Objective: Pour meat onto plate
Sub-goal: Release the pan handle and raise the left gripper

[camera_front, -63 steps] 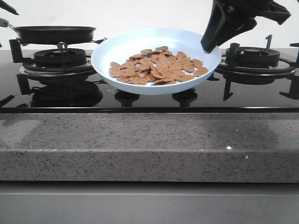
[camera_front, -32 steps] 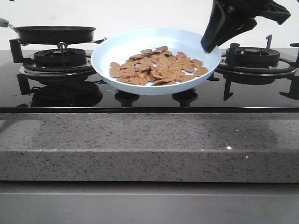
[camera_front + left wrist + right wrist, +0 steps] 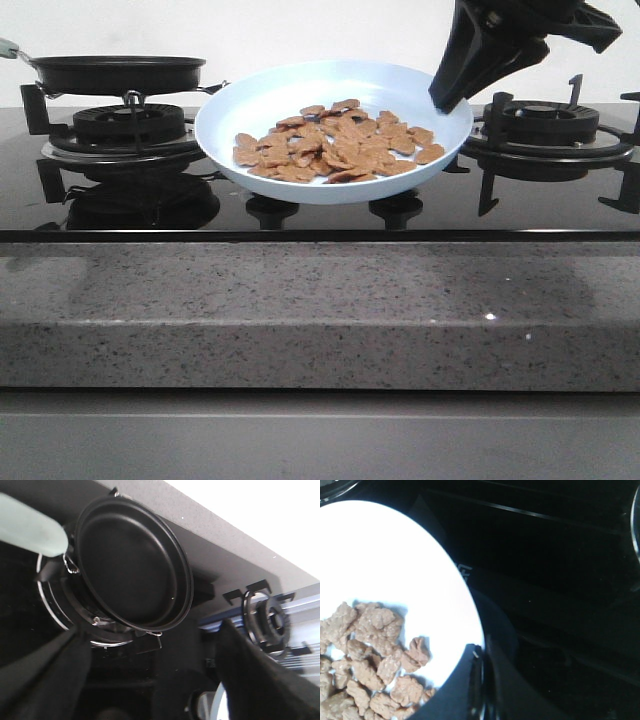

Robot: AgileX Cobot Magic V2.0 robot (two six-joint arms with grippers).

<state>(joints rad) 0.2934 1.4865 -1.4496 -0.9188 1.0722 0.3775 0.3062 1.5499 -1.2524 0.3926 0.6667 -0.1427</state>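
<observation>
The pale blue plate (image 3: 260, 100) hangs tilted over the middle of the stove, its near rim lower. Many small orange-brown meat (image 3: 335, 145) pieces lie heaped in its lower half. My right gripper (image 3: 447, 100) comes down from the upper right and is shut on the plate's right rim. In the right wrist view the plate (image 3: 395, 570) and meat (image 3: 370, 650) fill one side, and the right gripper (image 3: 480, 655) pinches the rim. My left gripper (image 3: 155, 680) is open and holds nothing, near the black frying pan (image 3: 130, 560).
The frying pan (image 3: 115, 72), with nothing in it, sits on the left burner, its pale handle (image 3: 8, 47) pointing left. A second burner (image 3: 540, 125) stands at the right. Two stove knobs (image 3: 272, 210) lie below the plate. A grey stone counter edge (image 3: 320, 300) runs along the front.
The left gripper's tip, seen at the top left of the front view two seconds ago, has gone out of that view. Plate, meat and right gripper have not moved.
</observation>
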